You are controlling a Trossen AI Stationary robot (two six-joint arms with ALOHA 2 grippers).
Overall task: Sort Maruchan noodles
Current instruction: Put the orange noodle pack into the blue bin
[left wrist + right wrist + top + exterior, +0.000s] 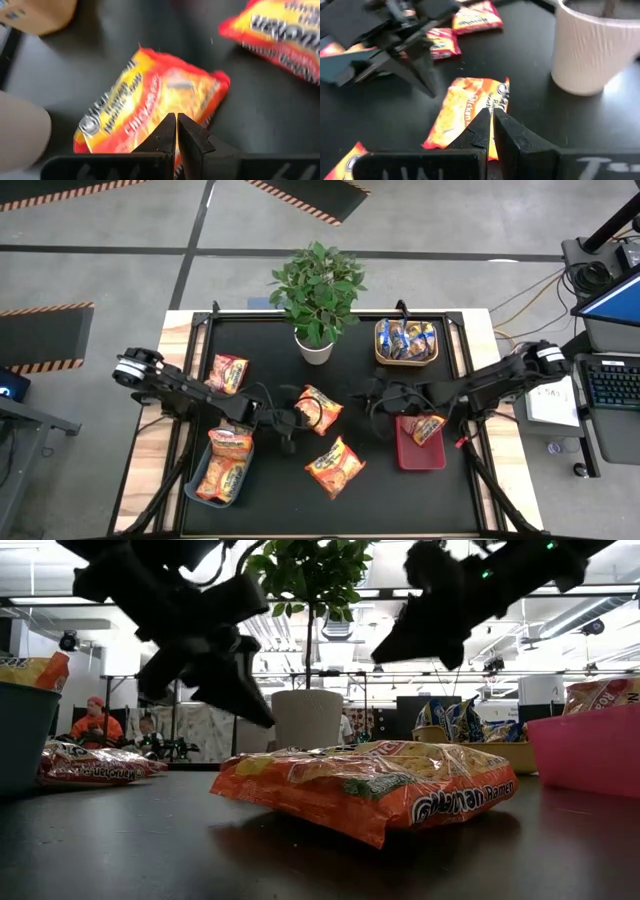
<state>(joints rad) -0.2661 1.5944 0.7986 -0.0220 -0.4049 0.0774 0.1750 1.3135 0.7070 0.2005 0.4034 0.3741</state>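
Nearest the low camera, an orange noodle packet (372, 788) lies flat on the black table (385, 485). Behind it the left gripper (288, 422) and right gripper (372, 402), fingers together and holding nothing, hover beside another orange packet (319, 409). Farther back stands a potted plant (317, 290).

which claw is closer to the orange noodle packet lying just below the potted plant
Left. The left claw hovers right beside the flat orange plastic noodle packet, on its left edge. The right claw hangs farther off to the packet's right, with bare mat between them.
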